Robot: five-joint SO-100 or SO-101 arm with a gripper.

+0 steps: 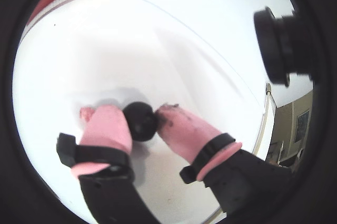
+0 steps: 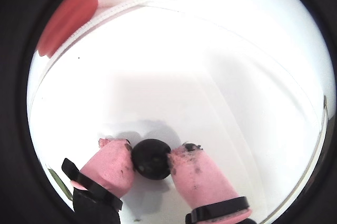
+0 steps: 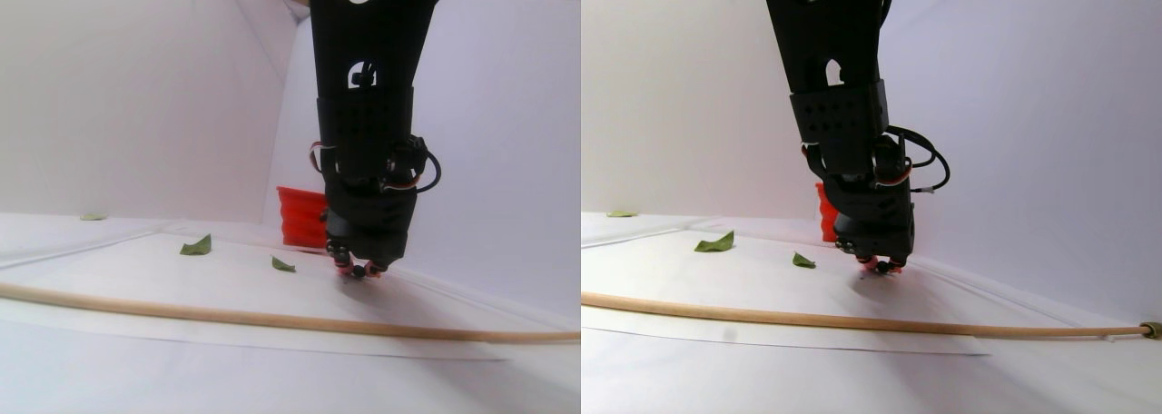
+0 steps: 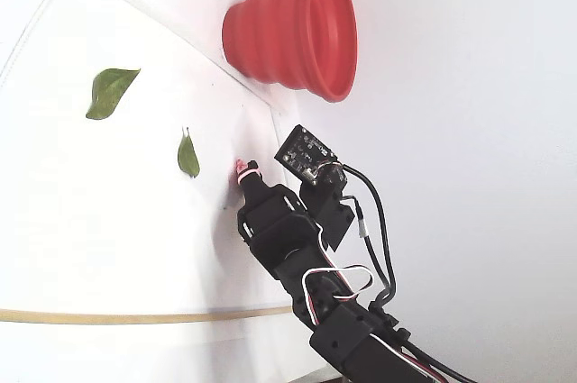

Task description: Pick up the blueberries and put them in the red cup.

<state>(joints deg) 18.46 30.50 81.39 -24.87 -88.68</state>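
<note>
The gripper has two soft pink fingers, and they are squeezed against a blueberry from both sides. In both wrist views the berry sits right between the pink tips, low down on the white table. I cannot tell if it has left the table or is only just touching it. The fixed view shows the black arm reaching down, with its pink tip at the table. Only this one berry shows in any picture.

The red cup stands a little way off, near the wall. In a wrist view a bit of its red rim peeks in at the top left. Two green leaves lie on the table nearby, and a long thin wooden stick runs across the front.

The berry is tiny, round, dark and smooth, so it could pop out sideways if the fingers squeeze unevenly. If it drops it will likely roll away on the flat, slick table. A hard squeeze could squash it; the pink tips already carry dark smudges. The cup looks bendy, with stepped ribbed sides and a wide mouth, so a bump from the arm could tip or push it.
</note>
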